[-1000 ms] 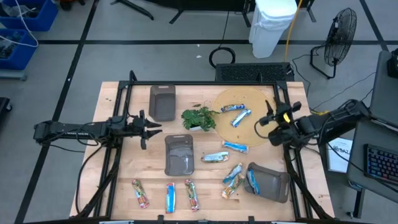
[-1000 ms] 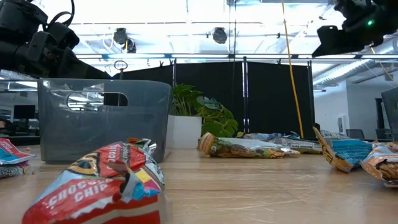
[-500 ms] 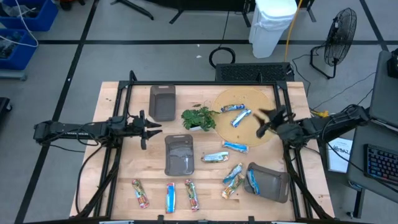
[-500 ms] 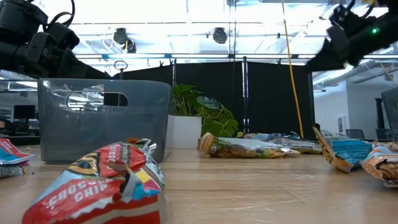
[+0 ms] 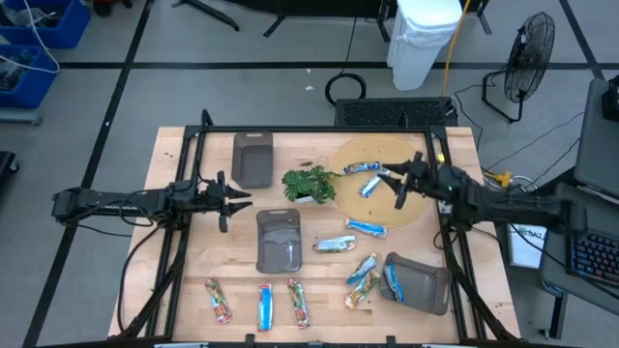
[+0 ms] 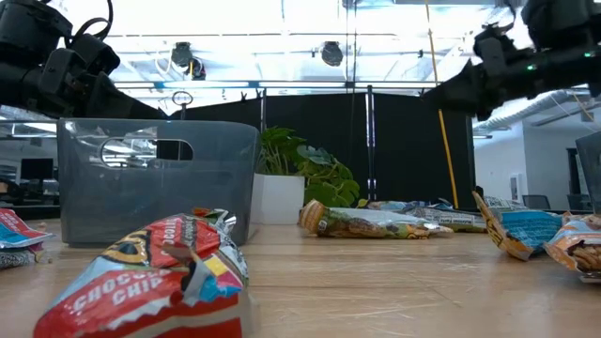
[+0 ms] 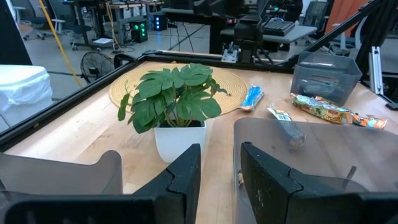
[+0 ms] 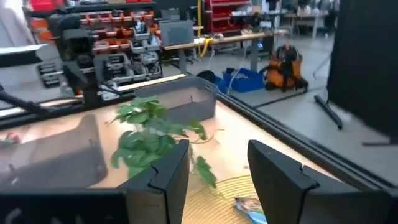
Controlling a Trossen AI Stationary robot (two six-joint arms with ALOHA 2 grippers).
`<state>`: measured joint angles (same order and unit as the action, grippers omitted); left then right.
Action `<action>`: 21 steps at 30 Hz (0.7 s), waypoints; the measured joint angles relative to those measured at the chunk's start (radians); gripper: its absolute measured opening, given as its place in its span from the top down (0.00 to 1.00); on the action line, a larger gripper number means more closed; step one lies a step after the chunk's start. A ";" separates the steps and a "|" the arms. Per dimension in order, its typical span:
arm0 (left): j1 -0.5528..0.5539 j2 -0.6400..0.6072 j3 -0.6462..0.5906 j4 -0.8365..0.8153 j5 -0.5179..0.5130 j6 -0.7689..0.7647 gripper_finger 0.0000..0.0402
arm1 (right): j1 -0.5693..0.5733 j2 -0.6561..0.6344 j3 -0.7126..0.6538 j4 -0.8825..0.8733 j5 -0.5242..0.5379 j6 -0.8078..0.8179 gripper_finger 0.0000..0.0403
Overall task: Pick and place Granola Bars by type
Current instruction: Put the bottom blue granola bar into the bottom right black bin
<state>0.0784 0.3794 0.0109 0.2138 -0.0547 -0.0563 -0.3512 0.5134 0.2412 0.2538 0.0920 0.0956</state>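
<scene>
From above, the Granola Bars [image 5: 349,245] lie scattered: two blue ones on the round woven mat [image 5: 353,155], several between the middle tray [image 5: 279,242] and the tipped tray [image 5: 426,285] on the right, which already holds a blue one, and three in a row along the near edge. The right gripper [image 5: 397,180] hangs over the mat just beside the two blue bars there, fingers parted and empty. The left gripper [image 5: 235,200] waits at the left side near the far tray [image 5: 252,159], its fingers apart too, holding nothing.

At table height, a red chocolate-chip bar [image 6: 150,277] sits crumpled in front, its foil puffed and creased. These look light, with slick wrappers over a firm core, so I would expect them to skid on the wood if nudged; a pinch across the narrow middle seems safer than the floppy sealed ends.

Past the left arm's fingers [image 7: 184,176], the plant [image 7: 174,102] stands close, and a blue bar [image 7: 252,98] lies flat on the mat beyond it.

Past the right arm's fingers [image 8: 160,174], the plant shows again, and the end of a blue wrapper [image 8: 252,205] peeks from between them on the mat.
</scene>
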 joint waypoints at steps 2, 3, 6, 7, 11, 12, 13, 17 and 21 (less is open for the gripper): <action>0.000 0.000 0.000 0.000 0.000 0.000 0.71 | -0.085 0.030 0.052 -0.080 -0.066 0.003 0.62; 0.000 0.000 0.000 0.000 0.000 0.000 0.71 | -0.118 0.051 0.085 -0.138 -0.089 -0.008 0.62; 0.000 0.000 0.000 0.000 0.000 0.000 0.71 | -0.183 0.143 0.197 -0.313 -0.119 -0.065 0.62; 0.000 0.000 0.000 0.000 0.000 0.000 0.71 | -0.193 0.181 0.233 -0.362 -0.121 -0.085 0.62; 0.000 0.000 0.000 0.000 0.000 0.000 0.71 | -0.194 0.354 0.363 -0.539 -0.125 -0.141 0.62; 0.000 0.000 0.000 -0.001 0.000 0.000 0.71 | -0.190 0.402 0.392 -0.583 -0.125 -0.150 0.62; 0.000 0.000 0.000 -0.001 0.000 0.000 0.71 | -0.185 0.448 0.417 -0.625 -0.124 -0.161 0.62; 0.000 0.000 0.000 -0.004 0.000 -0.005 0.71 | -0.167 0.613 0.497 -0.726 -0.122 -0.217 0.62; 0.000 0.000 0.000 -0.004 0.000 -0.005 0.71 | -0.147 0.740 0.569 -0.799 -0.093 -0.277 0.62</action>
<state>0.0784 0.3794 0.0112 0.2100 -0.0547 -0.0608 -0.4987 1.2537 0.8107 -0.5450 -0.0008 -0.1810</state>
